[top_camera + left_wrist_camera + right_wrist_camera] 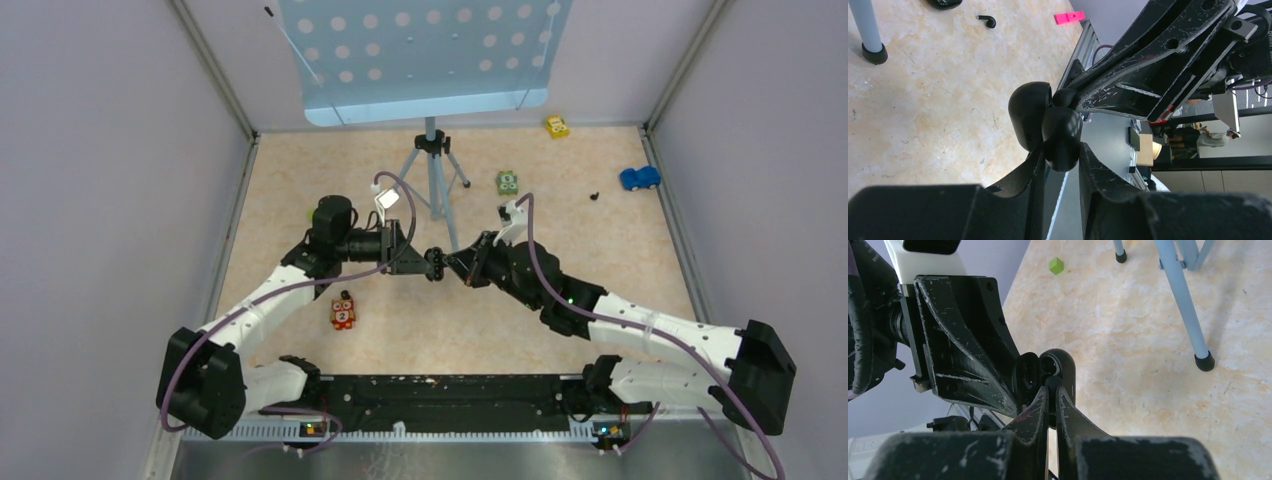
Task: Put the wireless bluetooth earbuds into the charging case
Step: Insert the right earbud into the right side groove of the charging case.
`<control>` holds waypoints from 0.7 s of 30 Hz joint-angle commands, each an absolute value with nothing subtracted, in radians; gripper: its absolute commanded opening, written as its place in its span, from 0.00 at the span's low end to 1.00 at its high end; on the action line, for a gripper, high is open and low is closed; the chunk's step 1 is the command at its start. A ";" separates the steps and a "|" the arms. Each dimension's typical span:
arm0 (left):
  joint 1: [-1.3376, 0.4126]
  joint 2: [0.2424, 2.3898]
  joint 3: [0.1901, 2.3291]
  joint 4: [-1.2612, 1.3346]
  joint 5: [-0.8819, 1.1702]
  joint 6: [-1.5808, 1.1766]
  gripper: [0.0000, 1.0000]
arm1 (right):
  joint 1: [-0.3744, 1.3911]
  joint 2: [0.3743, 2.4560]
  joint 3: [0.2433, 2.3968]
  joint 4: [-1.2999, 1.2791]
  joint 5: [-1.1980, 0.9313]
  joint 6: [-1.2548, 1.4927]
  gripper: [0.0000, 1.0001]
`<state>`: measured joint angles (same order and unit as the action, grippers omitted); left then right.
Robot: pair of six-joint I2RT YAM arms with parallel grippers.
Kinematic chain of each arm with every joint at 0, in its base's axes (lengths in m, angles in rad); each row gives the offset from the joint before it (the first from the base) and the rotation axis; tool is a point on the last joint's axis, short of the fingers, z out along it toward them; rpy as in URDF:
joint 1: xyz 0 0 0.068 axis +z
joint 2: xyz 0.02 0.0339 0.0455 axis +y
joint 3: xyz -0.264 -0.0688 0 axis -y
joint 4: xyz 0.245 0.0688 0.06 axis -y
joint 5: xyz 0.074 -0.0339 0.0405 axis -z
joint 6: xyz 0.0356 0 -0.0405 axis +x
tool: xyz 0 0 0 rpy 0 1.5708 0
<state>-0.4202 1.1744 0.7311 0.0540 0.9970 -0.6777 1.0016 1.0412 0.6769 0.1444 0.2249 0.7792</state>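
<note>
There is one black charging case (437, 262), and one tiny black earbud (594, 196) can be seen for sure, lying on the bench (600, 265). There is one toy car, a blue car (640, 178), and three number blocks, a green number block (508, 183), a red number block (343, 312) and a yellow number block. There are two little plain blocks, a green cube (1056, 265) and a pink block (1069, 17), plus one tripod (433, 170) and two robot arms, the left arm (265, 295) and the right arm (640, 325).

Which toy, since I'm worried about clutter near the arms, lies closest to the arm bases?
The red-orange block, beside the left arm. The green block, yellow block and blue car all lie much farther back.
</note>
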 commanded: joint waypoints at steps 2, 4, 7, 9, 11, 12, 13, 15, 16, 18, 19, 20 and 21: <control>-0.425 1.194 0.750 0.096 1.054 -0.657 0.00 | 1.012 1.065 0.735 0.201 0.261 0.771 0.00; -0.425 1.198 0.752 0.086 1.050 -0.654 0.00 | 1.012 1.071 0.742 0.202 0.259 0.768 0.00; -0.425 1.204 0.755 0.076 1.046 -0.648 0.00 | 1.013 1.072 0.744 0.207 0.253 0.769 0.00; -0.425 1.208 0.757 0.072 1.049 -0.644 0.00 | 1.014 1.072 0.742 0.206 0.255 0.769 0.00; -0.425 1.211 0.758 0.072 1.053 -0.642 0.00 | 1.013 1.074 0.739 0.207 0.260 0.768 0.00; -0.425 1.212 0.759 0.072 1.053 -0.643 0.00 | 1.013 1.074 0.737 0.209 0.262 0.766 0.00; -0.425 1.211 0.759 0.074 1.054 -0.643 0.00 | 1.012 1.074 0.733 0.214 0.264 0.767 0.00; -0.425 1.215 0.758 0.076 1.057 -0.645 0.00 | 1.013 1.076 0.729 0.227 0.267 0.769 0.00; -0.424 1.217 0.756 0.075 1.058 -0.647 0.00 | 1.014 1.081 0.729 0.228 0.268 0.770 0.00; -0.424 1.224 0.757 0.075 1.063 -0.653 0.00 | 1.013 1.093 0.730 0.230 0.261 0.769 0.00; -0.425 1.225 0.758 0.075 1.065 -0.652 0.00 | 1.013 1.100 0.730 0.229 0.254 0.768 0.00; -0.425 1.223 0.759 0.068 1.065 -0.644 0.00 | 1.014 1.108 0.730 0.229 0.248 0.767 0.00; -0.425 1.220 0.760 0.060 1.063 -0.636 0.00 | 1.014 1.114 0.728 0.228 0.243 0.765 0.00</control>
